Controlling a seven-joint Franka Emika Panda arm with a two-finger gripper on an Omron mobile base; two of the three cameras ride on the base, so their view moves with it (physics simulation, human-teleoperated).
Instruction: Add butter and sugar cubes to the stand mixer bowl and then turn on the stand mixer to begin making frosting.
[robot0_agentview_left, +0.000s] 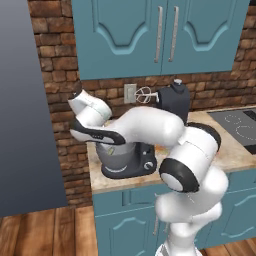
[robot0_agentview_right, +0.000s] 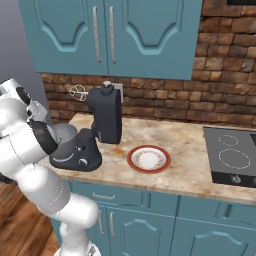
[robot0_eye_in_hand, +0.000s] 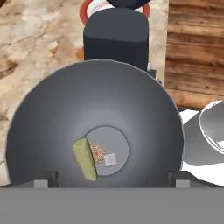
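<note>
Grey and matte, the round metal stand mixer bowl (robot0_eye_in_hand: 94, 127) sat on the oval base of the dark charcoal stand mixer (robot0_agentview_right: 97, 130), at the counter's left end. Looking down into it, a yellowish butter stick (robot0_eye_in_hand: 85, 158) lay on the bottom beside a small pale sugar cube (robot0_eye_in_hand: 110, 159) and some brownish crumbs. The gripper (robot0_eye_in_hand: 111, 178) hung right above the bowl, jaws spread wide, holding nothing. Nearby, a red-rimmed plate (robot0_agentview_right: 148, 159) sat bare. My worry was the tilted-back head and wire whisk (robot0_agentview_left: 143, 94): a careless lift could clip them, or the arm might nudge the bowl off its seat reaching for the silver knob (robot0_agentview_left: 148, 165).
</note>
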